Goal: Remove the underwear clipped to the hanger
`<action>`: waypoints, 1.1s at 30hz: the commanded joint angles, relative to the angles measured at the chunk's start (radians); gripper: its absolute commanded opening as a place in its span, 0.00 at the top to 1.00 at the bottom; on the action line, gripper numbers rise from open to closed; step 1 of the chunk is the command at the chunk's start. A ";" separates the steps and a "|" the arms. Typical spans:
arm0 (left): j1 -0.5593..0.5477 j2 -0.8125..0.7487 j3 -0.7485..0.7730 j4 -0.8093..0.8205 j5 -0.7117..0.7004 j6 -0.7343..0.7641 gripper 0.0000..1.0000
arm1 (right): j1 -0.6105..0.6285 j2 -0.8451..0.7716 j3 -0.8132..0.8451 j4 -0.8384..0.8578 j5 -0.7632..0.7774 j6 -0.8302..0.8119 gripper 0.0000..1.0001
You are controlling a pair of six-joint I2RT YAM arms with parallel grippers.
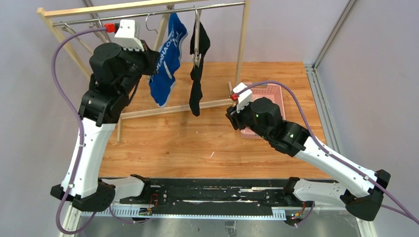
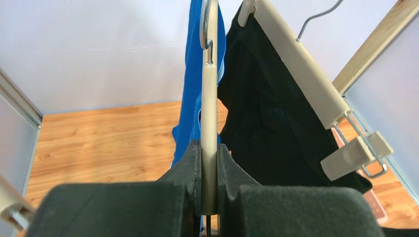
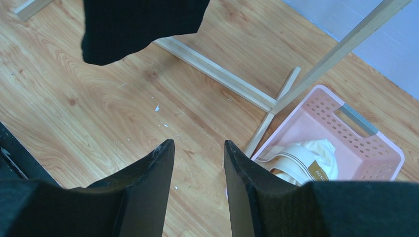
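Note:
The blue underwear (image 1: 167, 59) with white lettering hangs from a hanger on the rack's rail (image 1: 148, 13). The black underwear (image 1: 197, 74) hangs from a second hanger (image 1: 197, 34) to its right. My left gripper (image 1: 151, 66) is raised at the blue underwear's left side. In the left wrist view it (image 2: 209, 148) is shut on the end of the beige hanger bar (image 2: 209, 98), with the blue underwear (image 2: 190, 98) and the black underwear (image 2: 267, 123) behind. My right gripper (image 1: 231, 116) (image 3: 197, 148) is open and empty above the table. The cream underwear (image 3: 306, 158) lies in the pink basket (image 3: 365, 148).
The wooden rack's base bar (image 1: 168, 109) and right post (image 1: 242, 44) stand to the left of the basket (image 1: 272, 96). The second hanger's open clip (image 2: 353, 155) sticks out at the right. A metal frame edges the table at the right (image 1: 316, 89).

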 commanded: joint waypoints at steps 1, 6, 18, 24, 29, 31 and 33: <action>-0.005 -0.060 -0.052 0.080 -0.004 0.028 1.00 | 0.021 -0.006 -0.013 0.030 0.020 0.012 0.57; -0.006 -0.051 -0.075 0.023 -0.012 0.032 1.00 | 0.022 -0.004 -0.010 0.037 0.015 0.017 0.57; -0.007 -0.175 -0.329 -0.043 -0.031 -0.032 1.00 | 0.021 -0.010 -0.028 0.046 0.015 0.013 0.57; -0.006 -0.314 -0.397 -0.090 -0.033 -0.037 1.00 | 0.021 -0.010 -0.036 0.047 0.026 0.000 0.57; -0.007 -0.319 -0.371 -0.282 0.069 0.006 1.00 | 0.020 -0.011 -0.028 0.048 0.052 -0.023 0.56; -0.006 -0.314 -0.372 -0.370 0.113 0.024 1.00 | 0.018 -0.012 -0.028 0.044 0.072 -0.035 0.55; -0.007 -0.310 -0.386 -0.436 0.170 0.037 1.00 | 0.007 -0.013 -0.029 0.041 0.084 -0.042 0.53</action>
